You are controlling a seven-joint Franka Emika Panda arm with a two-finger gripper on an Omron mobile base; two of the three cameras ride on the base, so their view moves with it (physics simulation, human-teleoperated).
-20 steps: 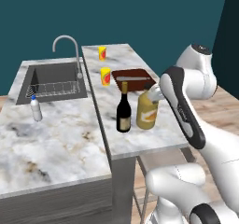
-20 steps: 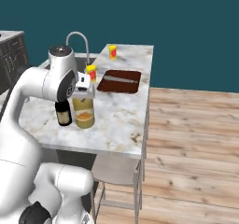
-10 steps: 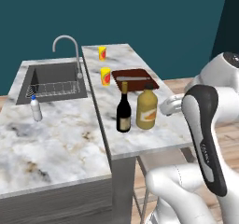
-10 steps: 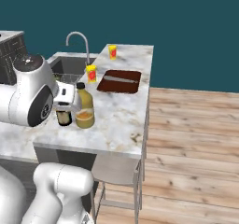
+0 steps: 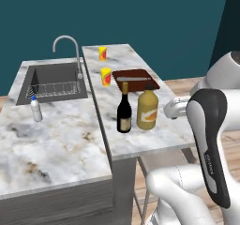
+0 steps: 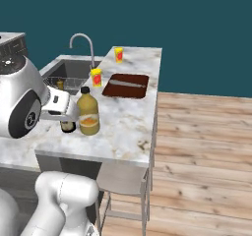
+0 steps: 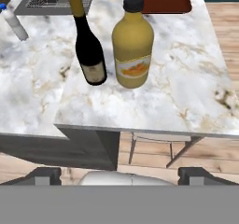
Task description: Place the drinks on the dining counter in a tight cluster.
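Two drinks stand close together on the dining counter (image 5: 157,136): a tall dark wine bottle (image 5: 124,110) and, just to its right, a squat amber bottle (image 5: 147,108). The small blue-capped water bottle (image 5: 35,109) stands apart on the lower worktop by the sink. My gripper (image 5: 170,108) hovers off the counter's near edge, a short way from the amber bottle, open and holding nothing. In the hand view its fingertips (image 7: 45,176) sit wide apart below the wine bottle (image 7: 89,50), amber bottle (image 7: 133,43) and water bottle (image 7: 13,24). In the right base view the hand (image 6: 57,105) partly hides the wine bottle (image 6: 67,126).
Two yellow cups (image 5: 106,76) (image 5: 102,53) and a brown cutting board (image 5: 136,78) sit further back on the dining counter. A steel sink (image 5: 51,81) with a faucet (image 5: 65,46) is set in the lower worktop. A stool (image 6: 123,181) stands under the counter; wooden floor lies to the right.
My arm has pulled back from the amber bottle, off the counter's near side. The open gripper has nothing in it. The bottles have stayed in place.
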